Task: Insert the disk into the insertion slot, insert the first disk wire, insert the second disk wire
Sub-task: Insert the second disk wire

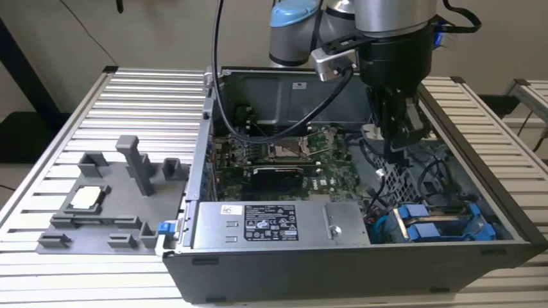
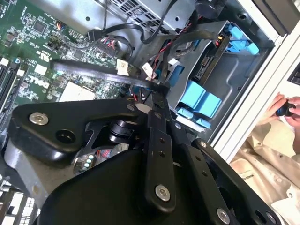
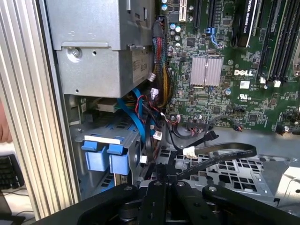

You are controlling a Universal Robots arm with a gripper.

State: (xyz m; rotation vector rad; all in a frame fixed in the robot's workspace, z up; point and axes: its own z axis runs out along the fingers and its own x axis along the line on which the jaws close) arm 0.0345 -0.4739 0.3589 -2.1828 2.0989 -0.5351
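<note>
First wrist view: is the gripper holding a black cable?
Yes, the gripper is shut on a flat black cable that runs out from its tips.

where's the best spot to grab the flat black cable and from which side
The flat black cable is a thin ribbon, loose above the perforated cage: likely pinch its broad faces near the end, coming through the open side of the case, as the gripper does.

Ribbed aluminium table before a plain beige wall; pale floor past the table's edge on the exterior view's left.
</note>
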